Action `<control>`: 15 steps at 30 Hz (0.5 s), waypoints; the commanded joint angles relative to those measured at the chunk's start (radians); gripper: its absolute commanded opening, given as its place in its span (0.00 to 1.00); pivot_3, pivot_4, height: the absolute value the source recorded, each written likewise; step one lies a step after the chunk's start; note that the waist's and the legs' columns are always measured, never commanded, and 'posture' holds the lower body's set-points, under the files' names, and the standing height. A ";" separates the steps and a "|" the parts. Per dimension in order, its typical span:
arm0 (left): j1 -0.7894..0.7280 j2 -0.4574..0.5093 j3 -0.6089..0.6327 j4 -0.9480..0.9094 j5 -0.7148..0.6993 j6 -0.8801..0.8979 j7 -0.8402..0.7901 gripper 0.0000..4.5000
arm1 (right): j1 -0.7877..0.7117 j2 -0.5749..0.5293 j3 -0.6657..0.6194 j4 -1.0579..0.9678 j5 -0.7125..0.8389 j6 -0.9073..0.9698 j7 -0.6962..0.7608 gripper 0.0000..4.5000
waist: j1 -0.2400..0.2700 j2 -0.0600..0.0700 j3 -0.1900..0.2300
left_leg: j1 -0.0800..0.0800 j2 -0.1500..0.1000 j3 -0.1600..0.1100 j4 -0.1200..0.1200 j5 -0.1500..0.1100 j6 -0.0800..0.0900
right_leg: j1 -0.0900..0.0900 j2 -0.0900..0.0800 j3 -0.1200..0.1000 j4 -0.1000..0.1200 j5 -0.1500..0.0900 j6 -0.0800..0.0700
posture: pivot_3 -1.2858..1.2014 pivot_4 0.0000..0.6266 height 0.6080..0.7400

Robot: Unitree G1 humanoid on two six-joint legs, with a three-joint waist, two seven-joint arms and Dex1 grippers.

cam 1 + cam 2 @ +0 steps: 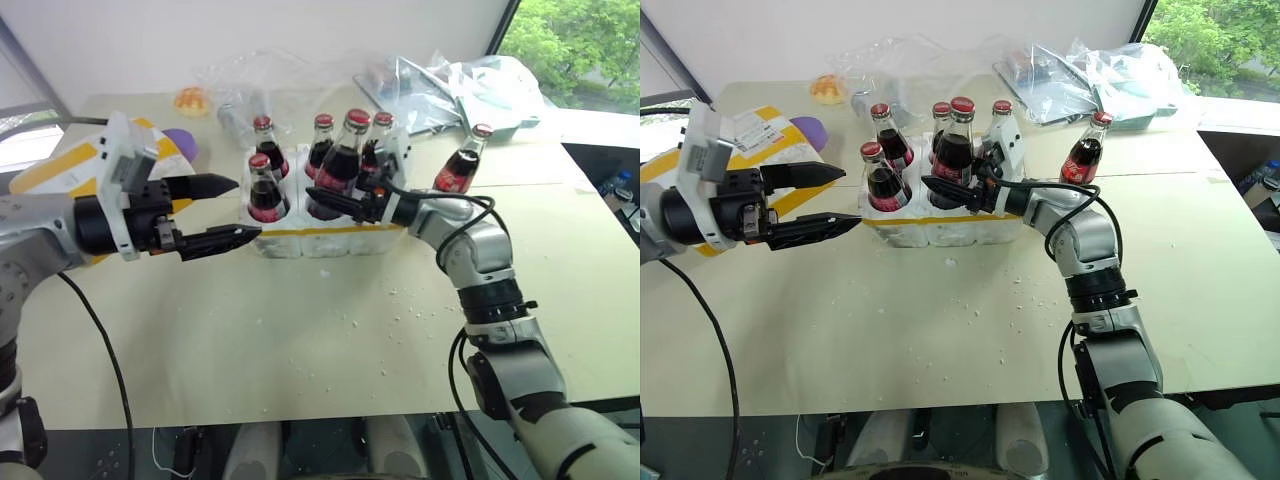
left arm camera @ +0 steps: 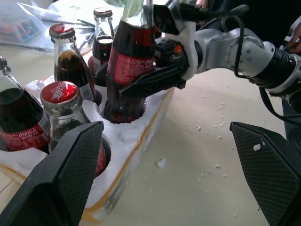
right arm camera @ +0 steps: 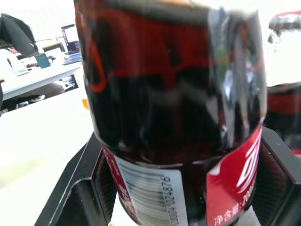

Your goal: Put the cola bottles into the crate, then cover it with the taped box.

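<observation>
A cola bottle (image 1: 343, 160) is gripped by the right hand (image 1: 335, 203) at a front hole of the crate (image 1: 325, 238); the left hand (image 1: 222, 211) is held wide beside the crate.

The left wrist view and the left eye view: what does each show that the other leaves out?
Left wrist view alone: a close look at the held cola bottle with its base just entering a crate hole. Left eye view alone: the last cola bottle standing outside on the table, and the taped box. Both share the right claw shut on that bottle and the open left claw.
</observation>
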 commanded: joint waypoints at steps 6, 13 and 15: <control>-0.029 0.006 0.006 -0.003 -0.012 -0.028 0.005 1.00 | -0.037 0.004 0.060 0.041 -0.106 -0.081 0.038 0.97 | -0.001 0.000 0.000 | 0.002 0.000 0.000 0.000 0.000 0.000 | 0.001 0.000 0.000 0.000 0.000 0.000 | 0.52 0.24 0.98; -0.043 0.006 -0.008 0.009 -0.002 -0.038 -0.003 1.00 | -0.011 -0.016 0.025 -0.043 -0.085 -0.046 0.047 0.99 | 0.000 0.000 0.000 | 0.003 0.000 0.000 0.000 0.000 0.000 | 0.002 0.000 0.000 0.000 0.000 0.000 | 0.52 0.24 0.98; -0.049 0.007 -0.015 0.015 0.001 -0.042 -0.006 1.00 | 0.005 -0.047 -0.018 -0.107 -0.050 -0.003 0.042 0.99 | 0.001 0.000 0.000 | 0.003 0.000 0.000 0.000 0.000 0.000 | 0.002 0.000 0.000 0.000 0.000 0.000 | 0.52 0.24 0.98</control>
